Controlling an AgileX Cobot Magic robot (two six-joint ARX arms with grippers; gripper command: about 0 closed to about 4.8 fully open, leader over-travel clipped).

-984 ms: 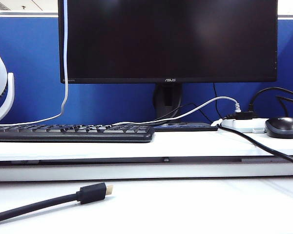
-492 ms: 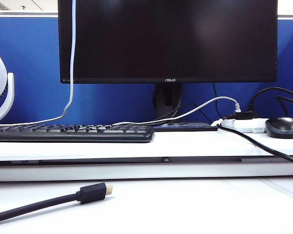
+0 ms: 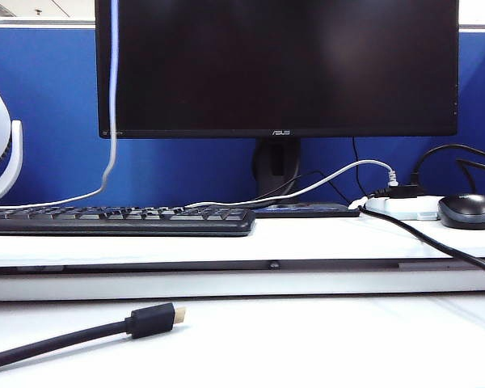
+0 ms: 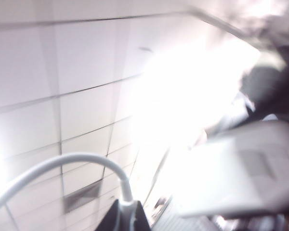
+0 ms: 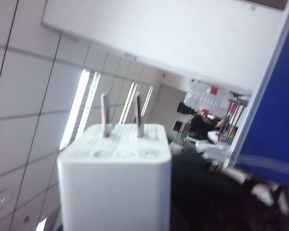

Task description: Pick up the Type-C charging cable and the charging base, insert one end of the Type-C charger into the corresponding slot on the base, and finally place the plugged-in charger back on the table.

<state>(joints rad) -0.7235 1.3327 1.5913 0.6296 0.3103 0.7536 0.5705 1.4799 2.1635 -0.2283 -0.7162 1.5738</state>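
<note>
The left gripper [image 4: 126, 217] has its jaws pressed together on the plug end of the Type-C charging cable [image 4: 62, 163], whose white cord arcs away from the jaws toward the ceiling. The right gripper is hidden behind the charging base [image 5: 115, 178] — the block fills the space at the jaws, prongs pointing away; whether the jaws pinch it cannot be told. In the exterior view neither gripper shows — the cord hangs before the monitor [image 3: 283, 65], above the bench [image 3: 307, 339].
</note>
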